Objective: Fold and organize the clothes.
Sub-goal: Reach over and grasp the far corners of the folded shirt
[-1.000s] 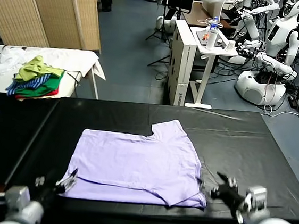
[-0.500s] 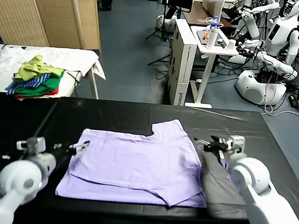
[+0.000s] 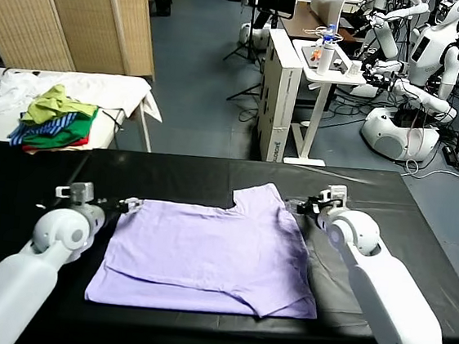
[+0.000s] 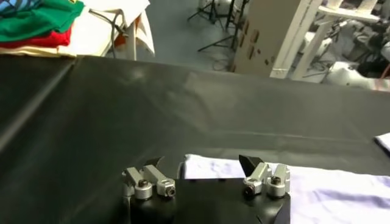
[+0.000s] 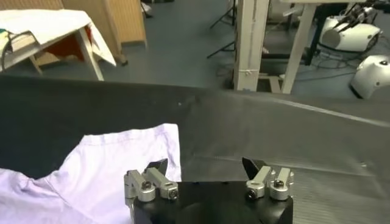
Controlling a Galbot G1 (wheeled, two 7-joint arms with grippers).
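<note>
The lavender T-shirt (image 3: 208, 256) lies on the black worktop (image 3: 374, 204) only partly folded, while the left hand (image 3: 130, 205) and right hand (image 3: 298, 205), both spread and empty, hover at its far corners, so most folding seems left.

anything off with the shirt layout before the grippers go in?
Slightly. The lavender T-shirt lies flat but folded unevenly: its near edge shows a doubled layer sticking out, and one sleeve juts toward the table's far side. Left gripper and right gripper open at its far corners.

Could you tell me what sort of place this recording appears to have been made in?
Most likely a robotics lab or test hall: white humanoid robots stand parked at the back, cables trail over the grey floor, and a black-covered work table holds a lavender T-shirt.
</note>
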